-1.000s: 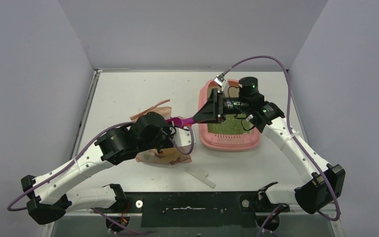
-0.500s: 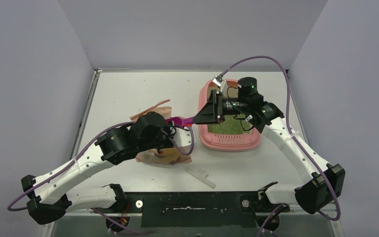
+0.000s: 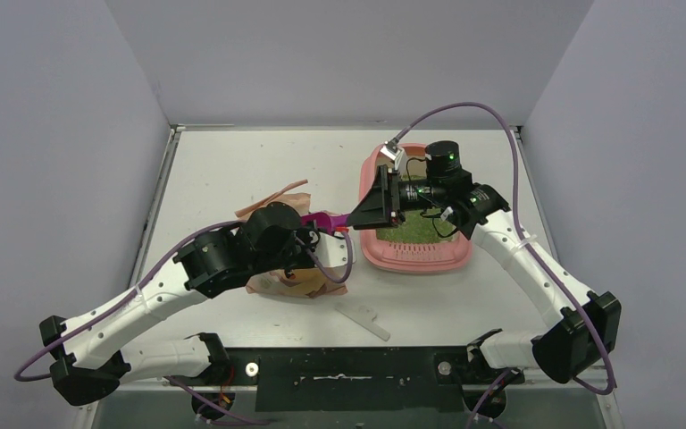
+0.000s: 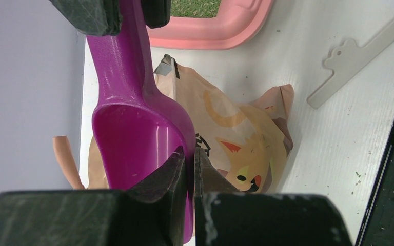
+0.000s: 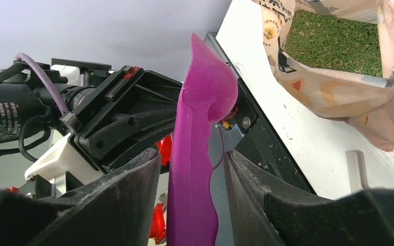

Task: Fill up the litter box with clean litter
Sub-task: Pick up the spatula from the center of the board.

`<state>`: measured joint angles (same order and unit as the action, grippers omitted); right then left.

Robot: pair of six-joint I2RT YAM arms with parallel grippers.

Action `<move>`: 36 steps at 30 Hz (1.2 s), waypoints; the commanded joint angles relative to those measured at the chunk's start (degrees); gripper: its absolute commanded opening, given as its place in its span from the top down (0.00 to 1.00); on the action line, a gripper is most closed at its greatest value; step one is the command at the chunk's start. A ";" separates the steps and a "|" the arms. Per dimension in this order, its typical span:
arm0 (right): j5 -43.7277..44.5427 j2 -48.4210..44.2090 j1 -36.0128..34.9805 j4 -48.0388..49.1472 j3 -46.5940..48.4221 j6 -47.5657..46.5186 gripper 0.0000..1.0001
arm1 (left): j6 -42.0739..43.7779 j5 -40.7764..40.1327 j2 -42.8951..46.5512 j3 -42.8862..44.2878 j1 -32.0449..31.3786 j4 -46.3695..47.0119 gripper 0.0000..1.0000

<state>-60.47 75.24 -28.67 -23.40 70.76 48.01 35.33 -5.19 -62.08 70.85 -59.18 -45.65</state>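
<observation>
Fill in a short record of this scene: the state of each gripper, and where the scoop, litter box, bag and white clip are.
scoop: magenta, bowl empty, over the bag
left gripper: jaws shut on the bowl's rim
right gripper: jaws open, one on either side of the handle
litter box: pink, green litter inside
bag: open, also holding green litter
white clip: flat on the table beside the bag, untouched
</observation>
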 commanded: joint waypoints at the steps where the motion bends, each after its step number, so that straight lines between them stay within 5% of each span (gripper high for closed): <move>1: -0.53 0.20 -0.49 0.36 3.09 -1.65 0.51 | 1.75 1.56 0.04 1.21 -0.17 3.57 1.00; 14: -1.62 -0.61 0.77 0.51 3.28 -1.72 0.59 | 2.37 0.82 0.12 0.81 -0.15 3.02 1.00; 19: -2.52 -0.52 0.61 0.68 3.42 -1.47 0.74 | 2.80 0.84 -0.07 0.85 -0.19 3.20 1.00; 24: -2.91 -0.42 -0.09 0.75 3.37 -1.47 0.68 | 2.73 0.53 -0.62 1.30 -0.16 3.27 1.00; 36: 0.11 -0.36 -0.34 -1.17 4.46 -3.08 0.95 | 2.32 1.07 -0.27 0.66 -0.15 4.44 1.00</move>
<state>-60.93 75.29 -28.34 -25.02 71.55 46.65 37.32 -5.10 -62.76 70.85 -59.20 -45.58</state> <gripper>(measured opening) 0.286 0.035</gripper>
